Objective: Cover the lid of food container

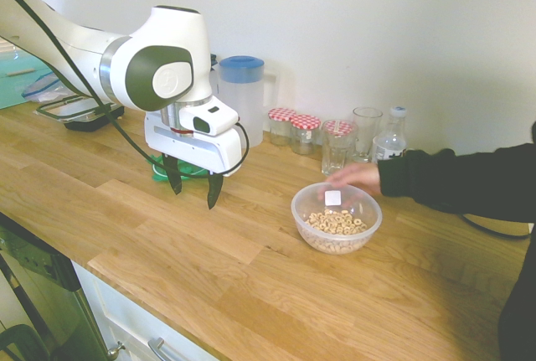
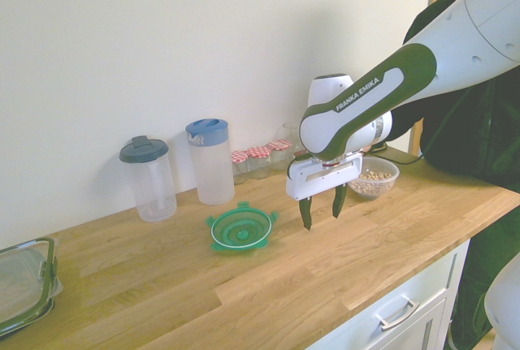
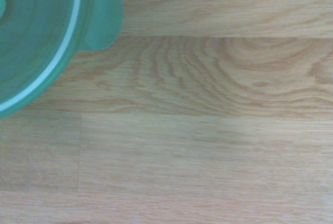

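Two dark fingers of the gripper [image 2: 322,209] hang spread apart and empty above the wooden counter [image 2: 244,285]. The lid [image 2: 240,229] lies flat just beside them; the food container [image 1: 336,217] sits well apart, a person's hand [image 1: 356,177] near its rim.

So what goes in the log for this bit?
gripper: open, empty, above counter | lid: flat on counter | bowl: uncovered | hand: by bowl

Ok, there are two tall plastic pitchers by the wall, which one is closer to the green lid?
The pitcher with the blue cap. It stands just behind the green lid, while the grey-capped pitcher stands farther along the wall, away from the arm.
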